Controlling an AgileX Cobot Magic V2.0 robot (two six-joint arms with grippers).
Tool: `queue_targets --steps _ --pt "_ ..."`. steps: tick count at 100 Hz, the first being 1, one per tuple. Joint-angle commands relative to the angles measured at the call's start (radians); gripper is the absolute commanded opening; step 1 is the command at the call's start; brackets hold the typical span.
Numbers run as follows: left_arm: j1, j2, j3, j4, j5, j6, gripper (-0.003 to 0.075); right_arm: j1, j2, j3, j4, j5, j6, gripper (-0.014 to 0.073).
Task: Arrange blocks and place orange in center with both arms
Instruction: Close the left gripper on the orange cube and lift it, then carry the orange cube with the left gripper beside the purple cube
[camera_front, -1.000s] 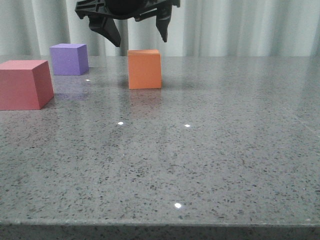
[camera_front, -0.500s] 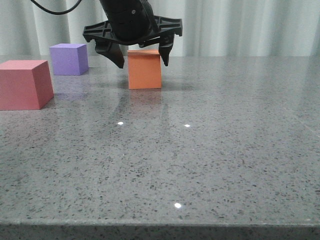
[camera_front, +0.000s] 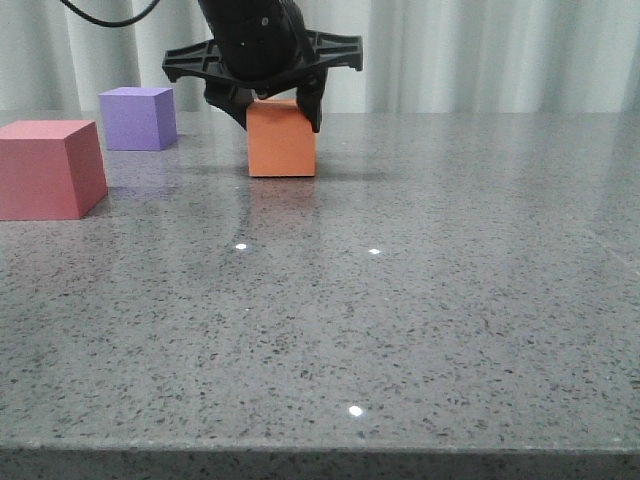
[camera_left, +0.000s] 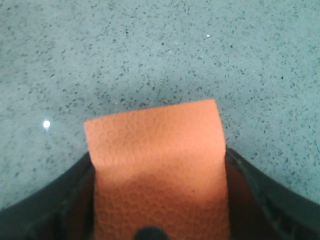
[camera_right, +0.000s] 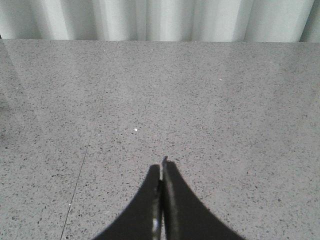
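Observation:
The orange cube (camera_front: 282, 140) stands on the grey speckled table (camera_front: 420, 300), left of the middle and toward the back. My left gripper (camera_front: 277, 118) has come down over it from above, and its black claw fingers (camera_front: 236, 112) press on both sides of the cube: it is shut on the cube. In the left wrist view the orange cube (camera_left: 155, 150) fills the space between the fingers of the left gripper (camera_left: 159, 200). The red-pink cube (camera_front: 48, 168) sits at the left edge. Behind it is the purple cube (camera_front: 138, 118). My right gripper (camera_right: 162, 167) is shut on nothing, above bare table.
A pale curtain (camera_front: 480, 50) hangs behind the table's far edge. The table's front edge (camera_front: 320, 447) runs across the bottom of the front view. A black cable (camera_front: 100, 15) leads off the left arm.
The left gripper came down from above the orange cube and closed its fingers on the cube's sides. The cube shifted slightly to the left.

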Motion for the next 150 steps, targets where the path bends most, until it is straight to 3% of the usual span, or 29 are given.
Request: queue_targets --steps 1,33,82,126,150 --pt "-0.007 -0.110 -0.033 0.009 -0.015 -0.001 0.0227 -0.005 -0.003 -0.022 -0.012 -0.068 -0.006 -0.0068" --pt "0.050 -0.289 -0.033 0.004 0.087 0.114 0.0227 -0.005 -0.003 -0.022 -0.012 -0.068 -0.006 -0.0068" --pt "0.350 -0.375 0.063 -0.274 0.087 0.494 0.0227 -0.005 -0.003 -0.022 -0.012 -0.068 -0.006 -0.0068" --pt "0.399 -0.367 0.262 -0.289 -0.136 0.499 0.0227 -0.005 -0.003 -0.022 -0.012 -0.068 -0.006 -0.0068" --pt "0.399 -0.300 0.262 -0.291 -0.144 0.499 0.0227 -0.005 -0.003 -0.022 -0.012 -0.068 -0.006 -0.0068"
